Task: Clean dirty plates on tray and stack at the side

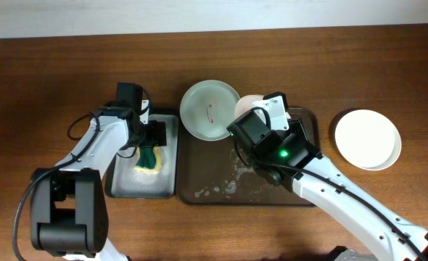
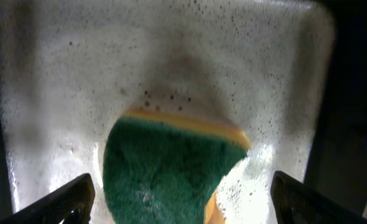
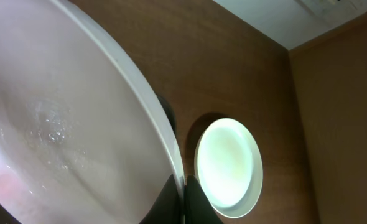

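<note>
My right gripper (image 1: 253, 120) is shut on the rim of the pinkish white plate (image 1: 246, 104) and holds it tilted over the far side of the dark brown tray (image 1: 207, 170). The right wrist view shows the fingers (image 3: 183, 198) pinching this wet plate (image 3: 59, 124). The pale green plate (image 1: 210, 109), with red smears, lies at the tray's far left corner. The cream-white plate (image 1: 367, 138) lies on the table right of the tray and also shows in the right wrist view (image 3: 228, 165). My left gripper (image 1: 151, 140) is open above a green and yellow sponge (image 2: 165, 168).
The sponge (image 1: 149, 159) lies in a smaller black tray with a whitish, soapy inside (image 1: 123, 181), left of the brown tray. Foam specks dot the brown tray's near left part (image 1: 225, 188). The left wrist view shows the open fingers (image 2: 183, 205) on either side of the sponge.
</note>
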Controlling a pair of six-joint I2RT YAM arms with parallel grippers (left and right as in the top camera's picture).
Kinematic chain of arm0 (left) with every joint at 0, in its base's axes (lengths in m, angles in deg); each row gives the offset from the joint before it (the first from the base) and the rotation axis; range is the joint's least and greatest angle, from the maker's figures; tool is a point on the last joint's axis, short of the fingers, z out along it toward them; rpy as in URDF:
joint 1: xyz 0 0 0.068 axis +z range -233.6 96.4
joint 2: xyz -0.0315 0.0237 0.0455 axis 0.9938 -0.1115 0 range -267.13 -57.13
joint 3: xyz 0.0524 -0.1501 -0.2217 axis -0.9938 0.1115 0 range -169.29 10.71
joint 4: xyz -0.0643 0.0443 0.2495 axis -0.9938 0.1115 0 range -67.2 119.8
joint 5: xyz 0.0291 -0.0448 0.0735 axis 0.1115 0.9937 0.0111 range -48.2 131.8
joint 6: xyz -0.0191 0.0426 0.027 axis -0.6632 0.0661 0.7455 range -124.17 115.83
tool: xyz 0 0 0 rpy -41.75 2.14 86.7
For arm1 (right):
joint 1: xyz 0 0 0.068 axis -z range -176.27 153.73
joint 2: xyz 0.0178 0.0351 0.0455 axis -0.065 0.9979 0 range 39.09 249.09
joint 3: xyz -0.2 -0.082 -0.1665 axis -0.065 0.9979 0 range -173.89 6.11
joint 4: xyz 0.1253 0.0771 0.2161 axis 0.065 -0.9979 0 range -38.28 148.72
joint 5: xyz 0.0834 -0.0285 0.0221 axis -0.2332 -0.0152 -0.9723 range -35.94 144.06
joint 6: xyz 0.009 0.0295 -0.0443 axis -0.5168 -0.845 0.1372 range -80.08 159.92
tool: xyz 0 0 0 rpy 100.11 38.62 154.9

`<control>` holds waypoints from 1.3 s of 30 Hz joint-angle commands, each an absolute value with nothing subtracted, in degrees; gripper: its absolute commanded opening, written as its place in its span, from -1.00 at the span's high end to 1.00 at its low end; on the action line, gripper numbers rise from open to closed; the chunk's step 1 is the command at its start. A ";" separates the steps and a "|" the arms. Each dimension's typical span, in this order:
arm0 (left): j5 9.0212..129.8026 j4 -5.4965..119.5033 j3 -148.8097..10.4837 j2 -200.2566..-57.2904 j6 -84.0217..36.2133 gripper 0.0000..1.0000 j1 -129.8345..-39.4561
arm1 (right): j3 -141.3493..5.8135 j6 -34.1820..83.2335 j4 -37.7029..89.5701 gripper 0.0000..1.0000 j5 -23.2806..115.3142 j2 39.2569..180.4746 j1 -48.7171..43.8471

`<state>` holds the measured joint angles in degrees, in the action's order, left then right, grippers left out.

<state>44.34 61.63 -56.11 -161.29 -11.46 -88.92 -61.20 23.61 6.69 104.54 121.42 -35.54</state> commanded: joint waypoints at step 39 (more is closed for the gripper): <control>45.00 63.68 -51.02 -161.57 -11.41 1.00 -92.35 | -62.38 22.93 6.67 0.92 103.95 120.24 -36.02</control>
<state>44.56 63.24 -52.70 -162.12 -11.65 -91.87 -61.20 23.63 6.51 104.08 121.42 -35.54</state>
